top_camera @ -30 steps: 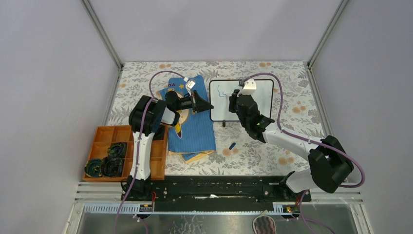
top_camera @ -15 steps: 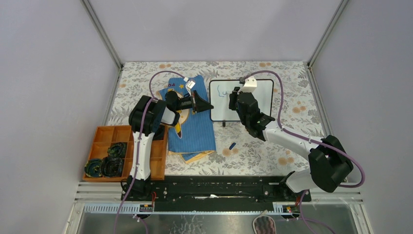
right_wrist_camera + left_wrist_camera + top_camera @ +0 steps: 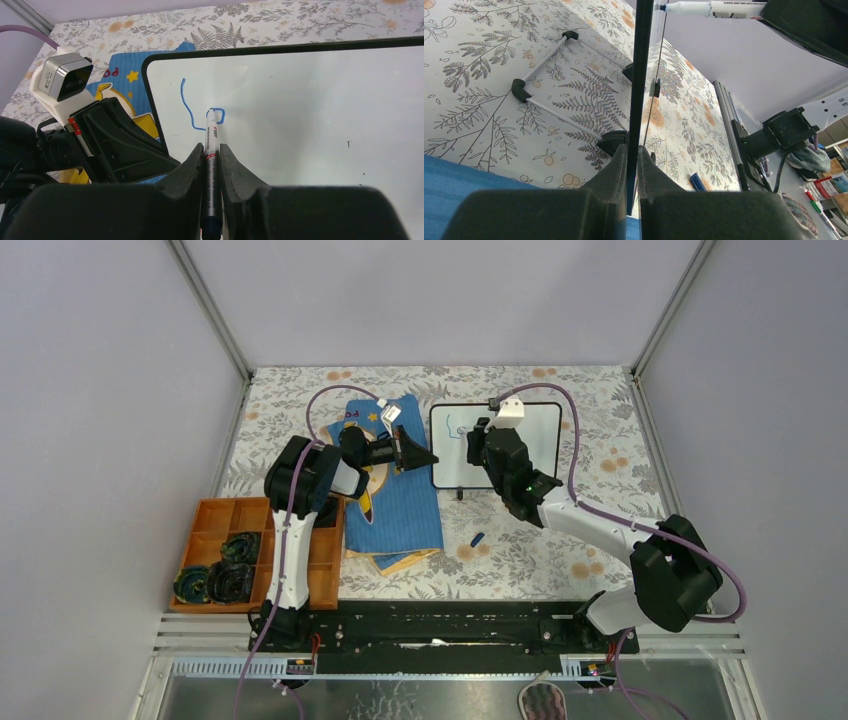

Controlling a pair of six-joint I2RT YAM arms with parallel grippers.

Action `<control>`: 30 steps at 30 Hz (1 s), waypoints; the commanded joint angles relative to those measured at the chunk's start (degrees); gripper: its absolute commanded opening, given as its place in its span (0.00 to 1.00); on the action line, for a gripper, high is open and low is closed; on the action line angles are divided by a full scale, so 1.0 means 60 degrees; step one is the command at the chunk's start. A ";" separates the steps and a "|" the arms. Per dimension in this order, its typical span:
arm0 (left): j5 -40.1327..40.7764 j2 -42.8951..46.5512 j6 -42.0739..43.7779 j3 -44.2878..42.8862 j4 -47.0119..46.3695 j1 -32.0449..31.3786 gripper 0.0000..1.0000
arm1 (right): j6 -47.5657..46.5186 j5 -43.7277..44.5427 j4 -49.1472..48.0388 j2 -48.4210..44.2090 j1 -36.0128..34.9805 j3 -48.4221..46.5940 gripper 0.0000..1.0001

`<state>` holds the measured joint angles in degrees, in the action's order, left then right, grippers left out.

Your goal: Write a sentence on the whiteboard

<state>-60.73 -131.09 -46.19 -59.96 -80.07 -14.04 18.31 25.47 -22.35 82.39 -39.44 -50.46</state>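
Note:
The whiteboard [image 3: 540,440] stands on its black feet at the back middle of the table. My left gripper [image 3: 425,456] is shut on its left frame edge [image 3: 642,75], with the fingers [image 3: 616,165] on either side of the thin black rim. My right gripper [image 3: 211,147] is shut on a white marker [image 3: 211,132], whose tip touches the board [image 3: 310,110]. Of the sentence, a tall blue "L" stroke [image 3: 187,107] and a small loop [image 3: 221,114] beside the tip show near the board's upper left.
A blue cartoon-print cloth [image 3: 400,510] lies under the left arm. An orange compartment tray [image 3: 215,520] with dark coiled items sits at the front left. The marker's blue cap [image 3: 478,538] lies on the floral cover in front of the board. Grey walls enclose the table.
My right gripper with the marker has shifted slightly left and up across the board, and a small blue loop now follows the first stroke. The left gripper has kept still.

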 commanded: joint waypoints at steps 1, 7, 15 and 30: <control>-0.0015 0.0007 0.0161 0.0198 0.0279 0.0187 0.00 | 0.0070 -0.0257 -0.0250 0.0165 0.0115 -0.0436 0.00; -0.0007 0.0009 0.0170 0.0194 0.0290 0.0187 0.00 | 0.0127 -0.0367 -0.0153 0.0126 0.0111 -0.0431 0.00; -0.0011 0.0035 0.0214 0.0216 0.0338 0.0191 0.00 | 0.0203 0.0053 -0.0207 -0.0968 0.0111 0.0226 0.00; 0.0018 0.0168 0.0419 0.0268 0.0543 0.0188 0.00 | 0.0192 0.0251 -0.0282 -0.1017 0.0187 0.0444 0.00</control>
<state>-60.82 -130.76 -45.28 -59.64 -79.79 -14.02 18.96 26.35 -21.82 75.64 -38.76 -46.70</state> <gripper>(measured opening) 0.115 0.193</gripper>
